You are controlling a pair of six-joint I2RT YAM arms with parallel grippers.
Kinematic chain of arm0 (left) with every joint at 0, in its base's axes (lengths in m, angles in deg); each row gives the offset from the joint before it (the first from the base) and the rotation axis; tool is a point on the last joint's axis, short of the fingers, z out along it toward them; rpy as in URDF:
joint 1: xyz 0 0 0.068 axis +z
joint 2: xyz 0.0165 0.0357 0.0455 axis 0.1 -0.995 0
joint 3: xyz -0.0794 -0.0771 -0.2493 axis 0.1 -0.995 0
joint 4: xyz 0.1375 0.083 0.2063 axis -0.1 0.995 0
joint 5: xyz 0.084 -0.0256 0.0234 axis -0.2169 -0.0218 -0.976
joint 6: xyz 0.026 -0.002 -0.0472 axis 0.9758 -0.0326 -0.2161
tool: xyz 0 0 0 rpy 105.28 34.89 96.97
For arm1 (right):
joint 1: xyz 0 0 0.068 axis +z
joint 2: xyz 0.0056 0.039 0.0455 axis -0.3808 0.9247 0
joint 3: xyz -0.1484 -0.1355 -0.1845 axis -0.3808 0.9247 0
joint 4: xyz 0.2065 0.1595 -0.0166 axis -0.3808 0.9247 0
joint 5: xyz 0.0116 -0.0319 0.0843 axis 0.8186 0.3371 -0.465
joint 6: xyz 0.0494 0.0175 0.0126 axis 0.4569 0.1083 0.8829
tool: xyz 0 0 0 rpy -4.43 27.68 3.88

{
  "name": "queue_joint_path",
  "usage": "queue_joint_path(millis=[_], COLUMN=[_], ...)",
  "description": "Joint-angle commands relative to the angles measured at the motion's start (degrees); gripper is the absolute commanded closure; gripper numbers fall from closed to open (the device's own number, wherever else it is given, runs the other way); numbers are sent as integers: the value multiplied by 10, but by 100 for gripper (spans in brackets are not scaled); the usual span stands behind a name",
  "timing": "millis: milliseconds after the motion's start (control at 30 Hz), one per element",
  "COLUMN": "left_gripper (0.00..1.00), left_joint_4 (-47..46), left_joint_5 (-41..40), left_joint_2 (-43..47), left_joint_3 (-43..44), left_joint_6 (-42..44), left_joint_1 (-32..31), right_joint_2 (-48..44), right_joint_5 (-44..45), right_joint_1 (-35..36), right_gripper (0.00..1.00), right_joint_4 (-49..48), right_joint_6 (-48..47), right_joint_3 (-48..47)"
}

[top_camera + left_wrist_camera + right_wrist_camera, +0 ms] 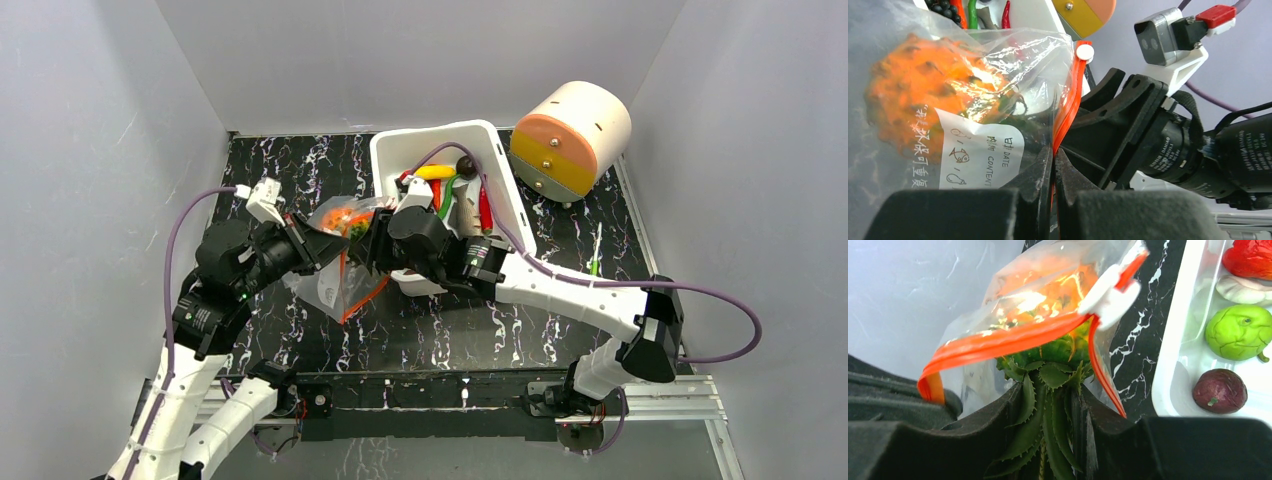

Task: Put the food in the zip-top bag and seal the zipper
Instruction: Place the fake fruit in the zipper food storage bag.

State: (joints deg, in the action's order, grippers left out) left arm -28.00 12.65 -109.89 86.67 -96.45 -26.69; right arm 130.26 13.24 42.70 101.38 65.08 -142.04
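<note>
The left arm (170, 405) and right arm (565, 288) are wearing white smooth shells between chunky black joint housings, and a purple cable (735, 320) is running along each. A small green light (237, 296) is glowing on the left arm, while a black motor (1173, 150) by the right wrist is carrying white lettering. The fingers (1035, 185) are showing matte black, and a grey camera box (1158, 40) on a white bracket is wearing a red plug (1216, 15).

Zip-top bag (1013, 55) label (982, 156) reads "DATE", "CONTENT".
</note>
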Motion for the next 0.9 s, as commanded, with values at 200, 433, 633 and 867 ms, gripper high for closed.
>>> queue_joint_path(millis=[200, 433, 633, 867], left_gripper=[100, 100, 100, 100], left_joint_4=[-67, -85, -132, -86], left_joint_5=[23, 7, 9, -35], left_joint_2=[34, 53, 69, 69], left_joint_3=[-27, -37, -73, -58], left_joint_6=[-94, -147, -217, -182], left_joint_1=[0, 0, 0, 0], right_joint_2=[2, 11, 21, -7], right_joint_5=[116, 177, 167, 104], right_joint_1=[15, 21, 21, 19], right_gripper=[82, 80, 76, 41], right_joint_4=[-143, -179, -274, -159], right_joint_6=[33, 69, 73, 31], right_joint_3=[6, 32, 71, 34])
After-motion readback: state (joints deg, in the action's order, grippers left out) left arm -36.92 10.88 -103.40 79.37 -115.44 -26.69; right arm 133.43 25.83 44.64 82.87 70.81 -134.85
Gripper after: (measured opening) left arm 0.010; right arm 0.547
